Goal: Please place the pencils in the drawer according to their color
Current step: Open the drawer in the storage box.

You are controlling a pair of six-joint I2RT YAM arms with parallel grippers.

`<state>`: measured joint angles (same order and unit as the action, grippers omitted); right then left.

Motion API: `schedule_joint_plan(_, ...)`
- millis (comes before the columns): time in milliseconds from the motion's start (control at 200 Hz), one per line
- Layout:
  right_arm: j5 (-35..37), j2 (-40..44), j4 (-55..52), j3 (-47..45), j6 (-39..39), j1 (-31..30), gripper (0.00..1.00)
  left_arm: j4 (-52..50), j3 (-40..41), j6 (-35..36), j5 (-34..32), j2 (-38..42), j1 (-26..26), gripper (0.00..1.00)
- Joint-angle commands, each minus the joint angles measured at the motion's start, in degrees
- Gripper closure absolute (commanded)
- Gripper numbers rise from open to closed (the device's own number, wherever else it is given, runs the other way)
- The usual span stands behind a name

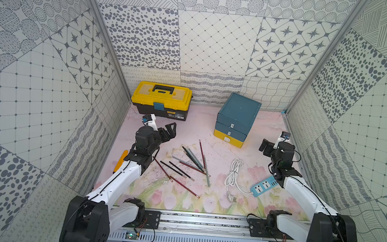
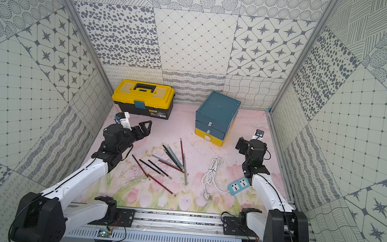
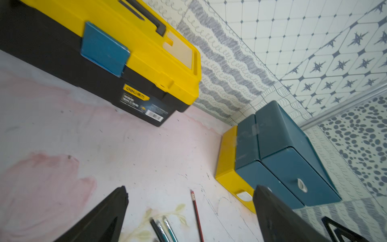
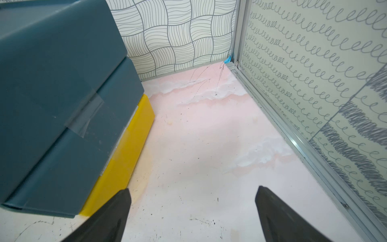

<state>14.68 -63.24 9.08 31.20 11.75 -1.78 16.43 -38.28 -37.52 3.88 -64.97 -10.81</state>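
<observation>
1. About a dozen pencils [image 1: 193,158] lie loose and crossed at the middle of the worktop [image 1: 187,130]. They are dark red, grey-teal and black, and several are silver-capped.
2. The drawer [image 1: 239,111], a teal unit of three with the lowest yellow, stands near the far edge, right of centre, apart from the pencils. Its white tabs face forward.
3. Left gripper [image 1: 168,129]: jaws apart, holding nothing, between the toolbox [image 1: 161,97] at the far left corner and the pencils.
4. Right gripper [image 4: 193,189]: jaws apart, holding nothing, just beside the drawer's right side.
5. A white cable [image 1: 233,174] and a blue power strip [image 1: 264,186] lie toward the right edge. An orange-yellow tool [image 1: 121,159] lies by the left edge, partly under the left arm.
6. The worktop is a scuffed pink floral mat. Patterned grey-and-white walls [image 1: 217,45] enclose three sides.
</observation>
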Motion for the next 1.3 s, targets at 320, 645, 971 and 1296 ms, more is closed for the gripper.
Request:
schedule_joint_plan(320, 0.5, 3.9, -10.8, 6.0, 3.7, 0.1, 0.01, -2.3, -11.9, -20.7, 6.8, -16.0, -19.1, 0.06)
schedule_joint_plan(645, -3.7, 3.1, -12.9, 7.2, 4.1, 0.1, 0.01, 7.2, -20.6, -25.1, 12.7, -29.6, -24.3, 0.26)
schedule_joint_plan(971, -4.4, 2.6, -12.2, 7.1, 4.0, 0.1, 0.01, 18.2, -31.6, -32.0, 16.9, -42.7, -26.8, 0.44)
schedule_joint_plan(1296, -5.0, 1.5, -11.7, 7.4, 3.3, 0.1, 0.01, 16.9, -38.0, -32.3, 17.0, -47.2, -27.0, 0.58)
